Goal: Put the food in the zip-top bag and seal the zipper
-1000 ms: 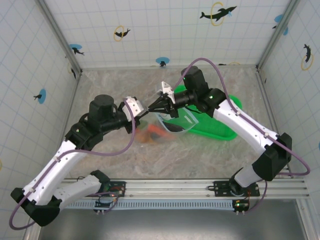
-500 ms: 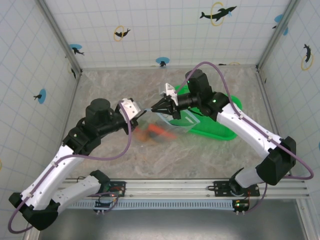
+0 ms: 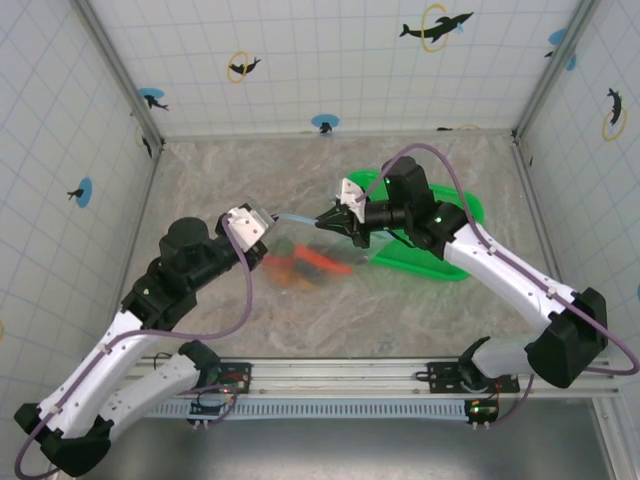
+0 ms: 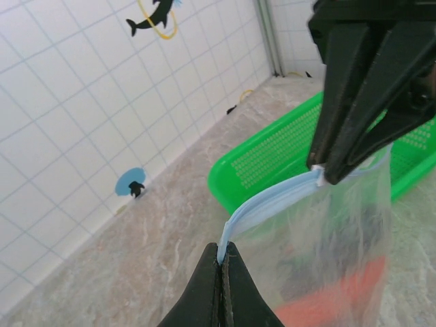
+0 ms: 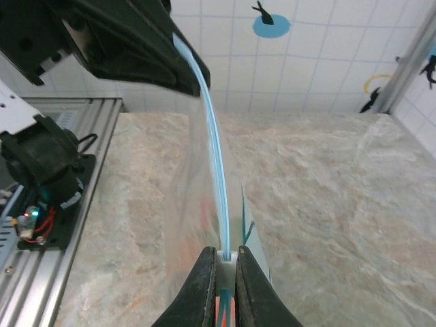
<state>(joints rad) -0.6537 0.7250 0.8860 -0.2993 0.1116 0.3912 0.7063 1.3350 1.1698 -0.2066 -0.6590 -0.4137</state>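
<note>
The zipper point(image 4: 272, 197) is being clamped at one end by the left gripper point(image 3: 272, 218) and partway along by the right gripper point(image 3: 322, 215), the zip-top bag point(image 4: 327, 252) being held over the worktop point(image 3: 230, 180) with the food point(image 3: 305, 265) inside. Sealing seems in hand; a pinched slide along it is being called for.
</note>
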